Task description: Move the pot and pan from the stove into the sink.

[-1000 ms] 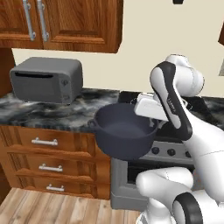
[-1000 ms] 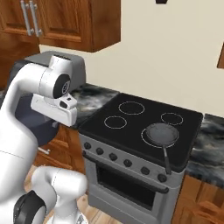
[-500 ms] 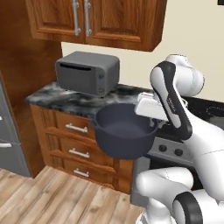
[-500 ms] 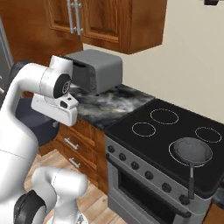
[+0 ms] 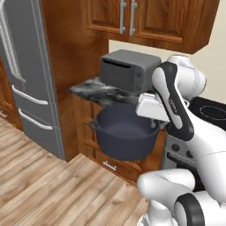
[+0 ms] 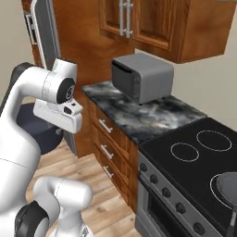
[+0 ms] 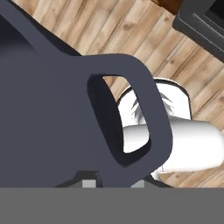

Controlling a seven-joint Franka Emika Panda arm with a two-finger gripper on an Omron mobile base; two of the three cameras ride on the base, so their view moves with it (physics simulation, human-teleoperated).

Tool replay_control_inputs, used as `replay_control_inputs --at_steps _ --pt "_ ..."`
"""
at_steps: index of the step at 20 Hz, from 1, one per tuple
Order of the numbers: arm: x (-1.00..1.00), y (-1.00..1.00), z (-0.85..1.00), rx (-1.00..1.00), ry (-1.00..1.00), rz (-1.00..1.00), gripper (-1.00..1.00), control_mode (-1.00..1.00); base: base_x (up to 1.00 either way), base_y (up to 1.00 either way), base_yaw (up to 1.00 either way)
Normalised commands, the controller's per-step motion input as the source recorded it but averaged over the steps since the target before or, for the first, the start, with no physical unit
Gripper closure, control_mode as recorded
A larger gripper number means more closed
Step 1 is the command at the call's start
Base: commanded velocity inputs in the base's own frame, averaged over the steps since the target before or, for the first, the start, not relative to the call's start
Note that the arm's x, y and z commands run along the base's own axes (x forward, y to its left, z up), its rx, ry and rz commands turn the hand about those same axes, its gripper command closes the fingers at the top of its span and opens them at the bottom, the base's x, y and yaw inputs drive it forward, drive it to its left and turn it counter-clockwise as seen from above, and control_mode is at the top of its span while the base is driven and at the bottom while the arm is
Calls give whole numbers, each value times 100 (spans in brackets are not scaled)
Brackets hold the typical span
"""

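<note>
The pot, deep and dark blue-grey, is seen whole from the left base camera. It is carried in the air in front of the wooden drawers, above the plank floor, with one loop handle toward the refrigerator and the other hidden under the white hand. From the right base camera only a dark curve of the pot is visible behind the arm.

The gripper is seen in the hand camera, closed on the pot's rim beside the near loop handle. The handle and the pot wall are shown very close, with floorboards beyond.

The pan is shown from the right base camera alone. It is small and grey, and rests on the front burner ring at the picture's right edge, with its thin handle pointing toward the stove front. More of the stove is seen there too: black glass, white rings, a row of knobs. In the left base view only a corner of it is visible.

A marbled black-grey tabletop is seen beside the stove, with a grey toaster oven on it. Brown wall cabinets are hung above. A tall grey refrigerator is set at the left end of the run.
</note>
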Motion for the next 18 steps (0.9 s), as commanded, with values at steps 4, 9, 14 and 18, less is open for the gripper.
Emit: replay_control_inputs --at_steps 4,9,14,18 --pt "0 0 0 0 0 0 100 100 -18 0 48" --pt "0 0 0 0 0 0 100 100 -17 0 48" --pt "0 0 0 0 0 0 100 100 -17 0 48" --pt "0 0 0 0 0 0 100 100 -16 0 48"
